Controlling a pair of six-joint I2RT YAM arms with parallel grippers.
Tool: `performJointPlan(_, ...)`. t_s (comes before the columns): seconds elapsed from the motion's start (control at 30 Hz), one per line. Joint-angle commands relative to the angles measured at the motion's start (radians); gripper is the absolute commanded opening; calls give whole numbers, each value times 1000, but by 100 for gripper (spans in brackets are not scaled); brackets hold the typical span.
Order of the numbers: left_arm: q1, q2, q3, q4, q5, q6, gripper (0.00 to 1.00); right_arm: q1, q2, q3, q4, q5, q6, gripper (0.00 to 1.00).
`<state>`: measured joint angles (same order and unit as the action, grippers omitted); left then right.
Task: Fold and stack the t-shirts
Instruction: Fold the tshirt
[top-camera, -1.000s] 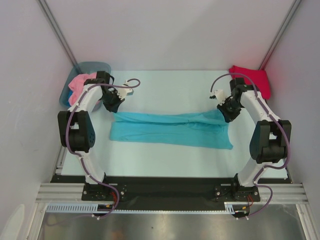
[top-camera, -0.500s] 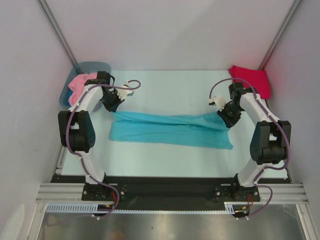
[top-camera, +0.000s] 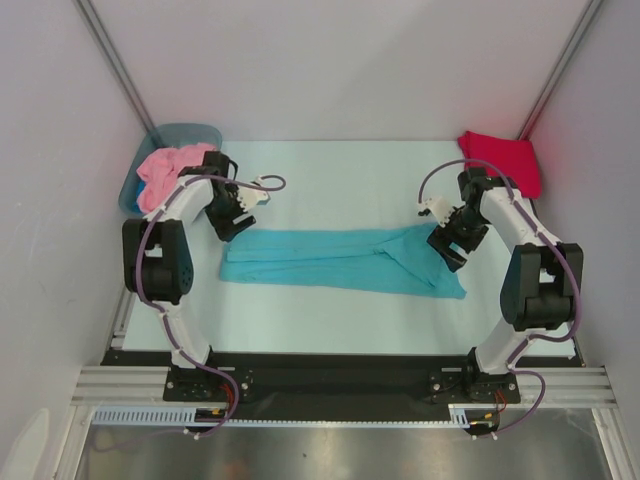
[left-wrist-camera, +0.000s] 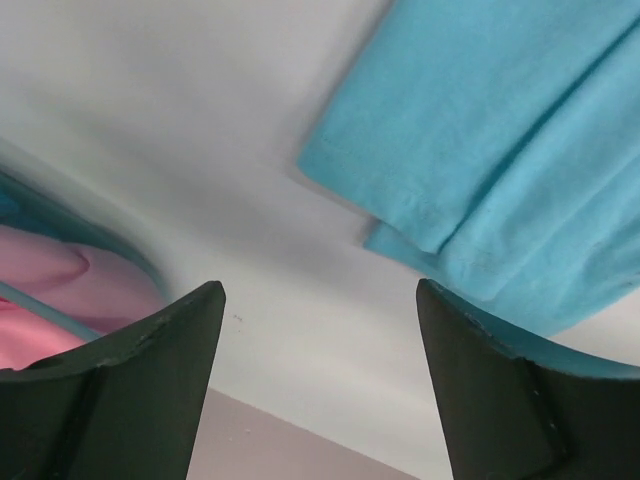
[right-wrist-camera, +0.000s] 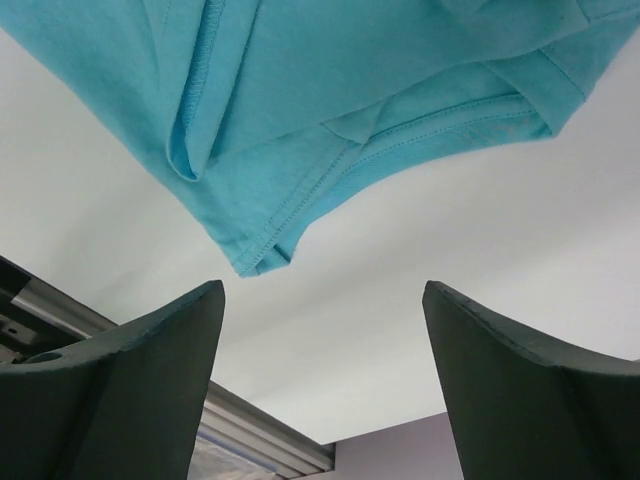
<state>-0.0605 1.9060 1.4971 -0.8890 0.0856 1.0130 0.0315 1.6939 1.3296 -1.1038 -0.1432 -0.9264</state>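
Since the left gripper (left-wrist-camera: 318, 292) and right gripper (right-wrist-camera: 322, 290) both hang with fingers apart and empty, the turquoise shirt (top-camera: 340, 260) lies free, a long folded band across the middle of the table (top-camera: 340, 180). Soft, light and limp, it likely wants pinching at its end corners, through every layer.

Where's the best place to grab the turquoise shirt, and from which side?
The turquoise shirt lies flat as a long folded band. Probably pinch the stacked layers at its right short end, from above and outside, where edges show.
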Motion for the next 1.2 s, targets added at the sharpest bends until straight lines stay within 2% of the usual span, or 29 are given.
performJointPlan(0.0, -5, 13, -11, 76, -83, 6, 84, -18, -36, 13, -24, -1, -17, 85)
performJointPlan(0.03, -5, 16, -12, 96, -139, -1, 84, -22, -24, 19, -22, -2, -11, 83)
performJointPlan(0.17, -5, 27, -5, 177, -185, -57, 83, -53, 10, 52, 16, -10, 35, 78)
performJointPlan(0.37, -10, -1, 9, 242, -126, -135, 80, -53, 47, 135, 48, -59, 126, 63)
performJointPlan(0.47, -25, 13, 14, 248, -101, -154, 80, -39, 50, 143, 74, -65, 141, 59)
performJointPlan(0.57, -48, 25, -3, 248, -60, -156, 76, -35, 61, 151, 87, -47, 143, 43)
performJointPlan(0.6, -56, 30, -8, 246, -55, -151, 73, -35, 65, 155, 87, -44, 146, 30)
performJointPlan(0.63, -62, 30, -21, 248, -44, -149, 61, -35, 69, 163, 87, -39, 146, 26)
performJointPlan(0.7, -76, 39, -35, 248, -38, -151, 49, -35, 69, 171, 88, -35, 149, 21)
performJointPlan(0.73, -82, 41, -38, 243, -24, -151, 17, -35, 69, 174, 90, -32, 149, 20)
performJointPlan(0.77, -84, 44, -43, 240, -21, -149, 5, -35, 72, 175, 90, -30, 150, 20)
performJointPlan(0.8, -85, 44, -44, 233, -15, -152, 2, -35, 70, 178, 90, -24, 150, 21)
performJointPlan(0.83, -87, 42, -43, 219, 6, -149, 9, -35, 69, 178, 91, -19, 150, 22)
performJointPlan(0.87, -87, 42, -38, 202, 22, -140, 21, -35, 66, 175, 91, -16, 152, 22)
performJointPlan(0.9, -87, 39, -34, 173, 31, -133, 40, -35, 64, 174, 90, -18, 152, 24)
performJointPlan(1.07, -90, 33, -17, 110, 80, -100, 41, 4, 72, 174, 64, -30, 153, 27)
performJointPlan(1.13, -90, 30, -5, 98, 83, -105, 43, 28, 73, 172, 59, -44, 173, 20)
performJointPlan(1.17, -91, 30, -3, 96, 86, -116, 43, 37, 73, 169, 59, -65, 179, 13)
